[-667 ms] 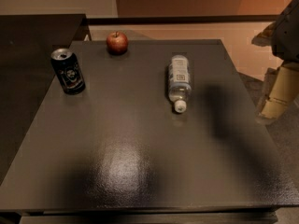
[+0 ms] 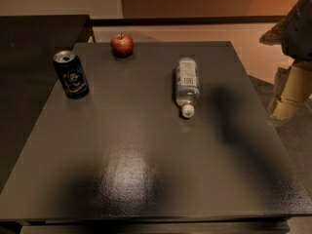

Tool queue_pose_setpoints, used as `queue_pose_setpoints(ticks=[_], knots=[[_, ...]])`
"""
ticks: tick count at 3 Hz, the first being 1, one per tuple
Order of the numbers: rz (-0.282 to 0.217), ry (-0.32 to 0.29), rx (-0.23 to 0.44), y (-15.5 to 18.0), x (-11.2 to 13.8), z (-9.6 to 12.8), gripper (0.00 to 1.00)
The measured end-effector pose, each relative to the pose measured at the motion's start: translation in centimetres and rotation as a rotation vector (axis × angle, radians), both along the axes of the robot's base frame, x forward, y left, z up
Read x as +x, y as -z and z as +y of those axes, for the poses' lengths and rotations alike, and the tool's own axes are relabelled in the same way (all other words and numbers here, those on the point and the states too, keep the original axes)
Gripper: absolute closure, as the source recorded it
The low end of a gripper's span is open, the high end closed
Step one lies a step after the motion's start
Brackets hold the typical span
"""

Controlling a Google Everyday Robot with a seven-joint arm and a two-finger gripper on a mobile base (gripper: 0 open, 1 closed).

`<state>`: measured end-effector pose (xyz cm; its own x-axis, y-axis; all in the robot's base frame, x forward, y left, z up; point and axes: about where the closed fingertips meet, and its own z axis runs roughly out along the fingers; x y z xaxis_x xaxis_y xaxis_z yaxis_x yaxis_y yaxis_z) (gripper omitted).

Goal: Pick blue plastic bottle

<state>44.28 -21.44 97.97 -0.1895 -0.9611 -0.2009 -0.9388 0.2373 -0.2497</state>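
The blue plastic bottle lies on its side on the dark table, right of the middle. It is clear with a pale label, and its white cap points toward the near edge. My gripper hangs off the table's right side, past the edge. It is well to the right of the bottle, apart from it, and holds nothing that I can see.
A dark drink can stands upright at the left of the table. A red apple sits near the far edge. A second dark surface adjoins on the left. The floor lies to the right, under the arm.
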Motion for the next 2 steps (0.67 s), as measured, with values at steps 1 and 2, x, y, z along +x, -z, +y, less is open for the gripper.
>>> queue_pose_setpoints(ticks=[1,2], knots=[[0.008,-0.080,-0.004,-0.2,1.5,0.4,0.00],[0.000,-0.217,-0.022,0.0,3.7,1.2,0.00]])
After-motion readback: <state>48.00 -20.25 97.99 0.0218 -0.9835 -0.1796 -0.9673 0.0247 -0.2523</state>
